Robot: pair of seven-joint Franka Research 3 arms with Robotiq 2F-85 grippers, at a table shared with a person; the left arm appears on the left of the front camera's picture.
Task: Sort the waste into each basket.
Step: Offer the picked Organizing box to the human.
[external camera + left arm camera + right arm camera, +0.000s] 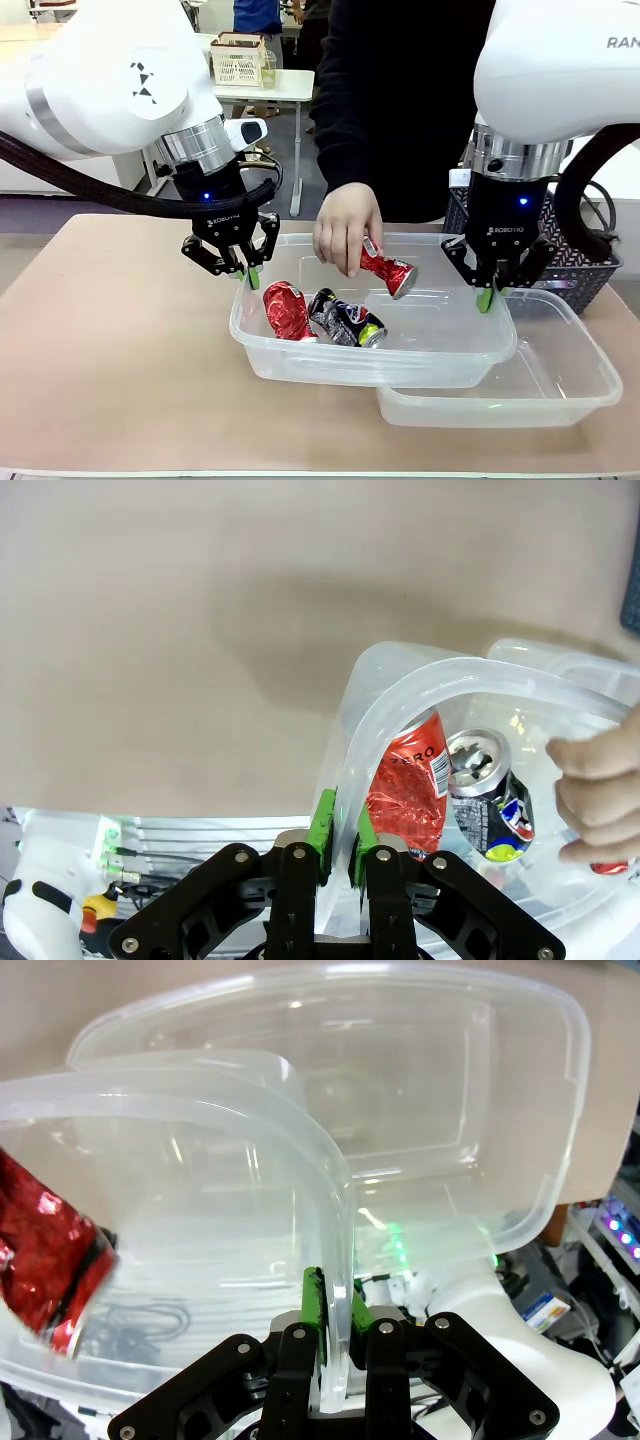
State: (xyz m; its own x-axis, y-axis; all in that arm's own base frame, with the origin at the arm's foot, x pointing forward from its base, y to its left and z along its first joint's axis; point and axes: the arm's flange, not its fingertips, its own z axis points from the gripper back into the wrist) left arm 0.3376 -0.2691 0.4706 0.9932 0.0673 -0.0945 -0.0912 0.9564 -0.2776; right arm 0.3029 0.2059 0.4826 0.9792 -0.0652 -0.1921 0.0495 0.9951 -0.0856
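Two clear baskets overlap near the table's front. The upper basket (400, 365) is gripped at both ends: my left gripper (250, 274) is shut on its left rim and my right gripper (486, 297) on its right rim. Inside lie a crushed red can (285, 310) and a dark blue can (347, 322). A person's hand (345, 228) holds another crushed red can (388, 268) over it. In the left wrist view, my left gripper (340, 832) pinches the rim (450, 670) beside the red can (412, 785) and the blue can (492, 802). In the right wrist view, my right gripper (335, 1312) pinches the rim (200, 1085).
The lower clear basket (570, 385) lies partly under the upper one at the right and holds nothing; it is also in the right wrist view (470, 1060). A dark lattice basket (585, 268) stands behind my right gripper. The person stands at the far edge. Bare tabletop (110, 340) spreads to the left.
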